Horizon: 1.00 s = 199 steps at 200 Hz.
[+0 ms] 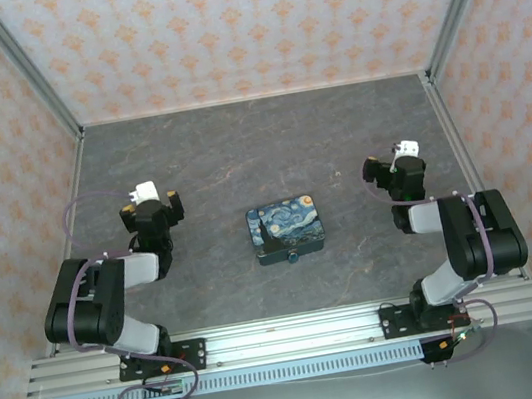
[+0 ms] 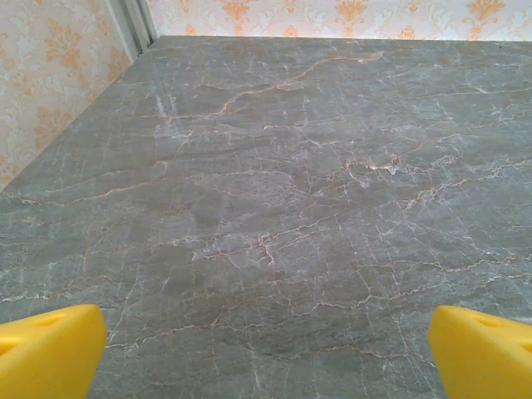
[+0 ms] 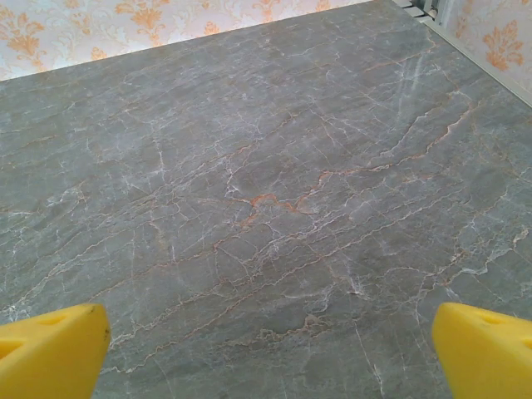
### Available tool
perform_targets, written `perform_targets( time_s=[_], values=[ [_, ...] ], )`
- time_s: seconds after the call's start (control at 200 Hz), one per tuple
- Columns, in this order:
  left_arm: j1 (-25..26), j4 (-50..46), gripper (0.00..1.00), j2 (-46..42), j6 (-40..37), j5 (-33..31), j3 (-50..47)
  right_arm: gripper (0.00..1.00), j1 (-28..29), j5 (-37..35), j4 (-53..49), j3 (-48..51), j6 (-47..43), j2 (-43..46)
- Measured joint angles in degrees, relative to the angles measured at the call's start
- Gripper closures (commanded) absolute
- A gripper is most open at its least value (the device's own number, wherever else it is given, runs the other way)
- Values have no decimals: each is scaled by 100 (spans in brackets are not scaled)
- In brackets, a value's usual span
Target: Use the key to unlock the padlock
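Bases sit bolted to the aluminium rail (image 1: 298,334) at the near edge. Both my arms are folded. The elbows are pulled back and outward just above the rail, and the forearms run forward to the wrists.

The left gripper (image 1: 152,205) sits left of centre and the right gripper (image 1: 395,167) mirrors it on the right. Both are low over the table (image 1: 238,153) and aimed at the far wall.

On the left wrist cam, the left gripper (image 2: 266,357) has its jaws wide apart. The yellow fingers (image 2: 50,349) are out in the bottom corners, with bare marble-pattern surface between them. The right gripper (image 3: 266,357) is the same, spread wide and gripping nothing.

The padlock (image 1: 296,254) is a tiny dark teal body touching the near edge of the night-sky painted box (image 1: 286,227). The shackle is too small to resolve. Box and padlock lie on the table between my grippers, well apart from both and a bit nearer the rail than my fingertips.

Beyond them is open grey tabletop, then orange-patterned wallpaper walls (image 1: 238,22).
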<state>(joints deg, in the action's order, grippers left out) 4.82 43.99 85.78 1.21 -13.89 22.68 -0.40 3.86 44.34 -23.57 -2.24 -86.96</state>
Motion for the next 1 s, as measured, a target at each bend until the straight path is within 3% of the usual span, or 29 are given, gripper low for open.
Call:
perform_targets(
  time_s=[0.811,0.996],
  values=[
    [0,-33,0,-17,4,-2,0,1,0,-31,-39,-2,2,15],
    [0,-887,0,-1043,68,-37,52,2,0,-111,-1191,-232,63,824]
  ],
)
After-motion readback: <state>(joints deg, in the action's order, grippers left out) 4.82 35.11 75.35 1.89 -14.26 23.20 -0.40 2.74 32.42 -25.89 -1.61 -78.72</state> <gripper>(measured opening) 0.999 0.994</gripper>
